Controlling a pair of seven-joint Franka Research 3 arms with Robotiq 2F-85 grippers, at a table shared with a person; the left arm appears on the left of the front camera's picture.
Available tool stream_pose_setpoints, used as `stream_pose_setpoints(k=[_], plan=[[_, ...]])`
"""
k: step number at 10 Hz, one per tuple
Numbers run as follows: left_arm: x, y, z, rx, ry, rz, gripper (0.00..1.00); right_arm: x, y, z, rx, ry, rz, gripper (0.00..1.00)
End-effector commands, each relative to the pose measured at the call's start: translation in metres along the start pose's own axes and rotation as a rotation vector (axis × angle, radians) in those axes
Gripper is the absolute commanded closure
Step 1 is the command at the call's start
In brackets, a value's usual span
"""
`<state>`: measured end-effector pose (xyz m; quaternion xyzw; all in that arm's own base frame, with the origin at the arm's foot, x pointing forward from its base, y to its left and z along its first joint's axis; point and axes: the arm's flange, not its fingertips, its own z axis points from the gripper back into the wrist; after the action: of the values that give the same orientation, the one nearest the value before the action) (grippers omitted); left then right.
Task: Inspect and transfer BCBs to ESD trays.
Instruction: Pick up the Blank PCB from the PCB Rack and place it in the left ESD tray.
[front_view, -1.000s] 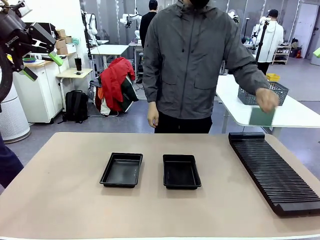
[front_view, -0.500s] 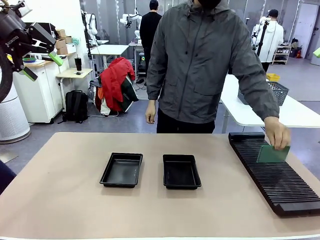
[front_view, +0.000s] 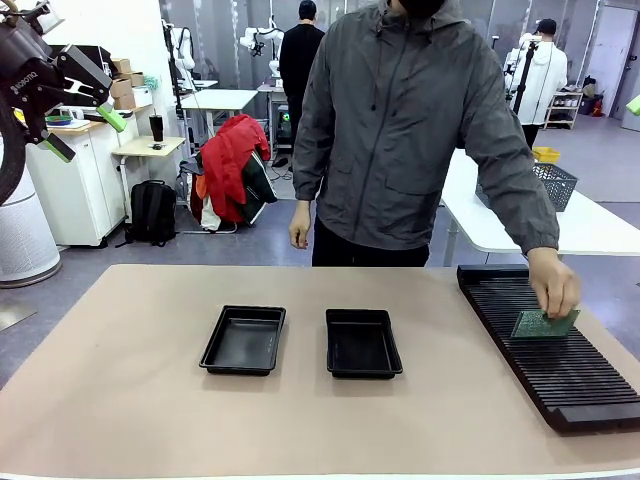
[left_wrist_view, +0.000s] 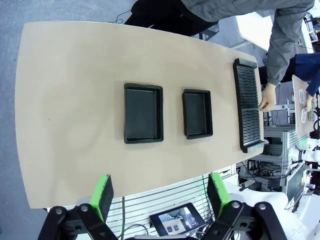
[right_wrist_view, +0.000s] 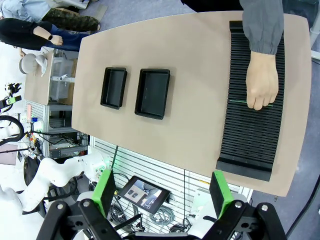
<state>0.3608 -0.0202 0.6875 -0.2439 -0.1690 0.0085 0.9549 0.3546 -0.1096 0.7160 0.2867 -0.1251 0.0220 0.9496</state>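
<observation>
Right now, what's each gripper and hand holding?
Left gripper: open, empty.
Right gripper: open, empty.
Person's left hand: holding a PCB at the rack.
Person's right hand: empty.

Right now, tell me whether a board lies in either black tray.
No: the left tray and right tray sit bare; the green board is in the person's hand at the rack.
</observation>
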Motion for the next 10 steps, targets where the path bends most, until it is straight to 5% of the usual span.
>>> stream_pose_setpoints(k=[1, 10], plan=[[0.0003, 0.0, 0.0002, -0.001, -0.003, 0.0, 0.0, -0.0001, -0.0007, 0.0001, 0.001, 0.0, -0.002, 0.0], [0.0003, 0.0, 0.0002, -0.001, -0.003, 0.0, 0.0, -0.0001, -0.0007, 0.0001, 0.001, 0.0, -0.002, 0.0]])
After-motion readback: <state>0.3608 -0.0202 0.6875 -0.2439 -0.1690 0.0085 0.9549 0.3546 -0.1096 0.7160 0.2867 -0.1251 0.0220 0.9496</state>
